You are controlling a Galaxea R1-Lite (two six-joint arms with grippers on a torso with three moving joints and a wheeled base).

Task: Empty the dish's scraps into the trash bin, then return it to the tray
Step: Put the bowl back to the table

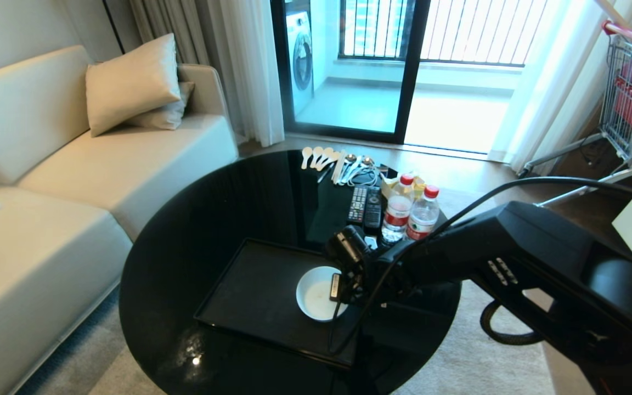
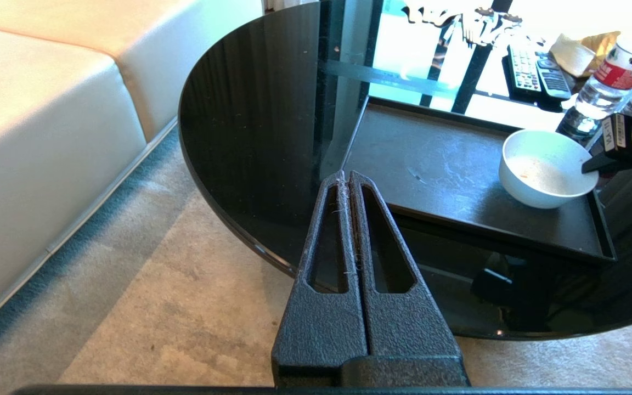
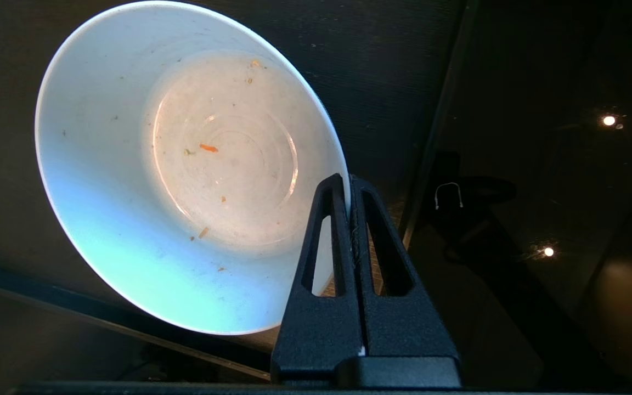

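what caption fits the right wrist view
Right hand shut on the rim of the nearly empty bowl over the tray.

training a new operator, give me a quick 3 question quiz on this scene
1. True or false: the bowl holds whole carrot slices.
2. The right hand is: A) open above the bowl B) shut on the bowl's rim C) holding a bottle.
3. What does the bowl sit over?

Key: 1 false, only tiny specks remain. 2 B. 3 the tray.
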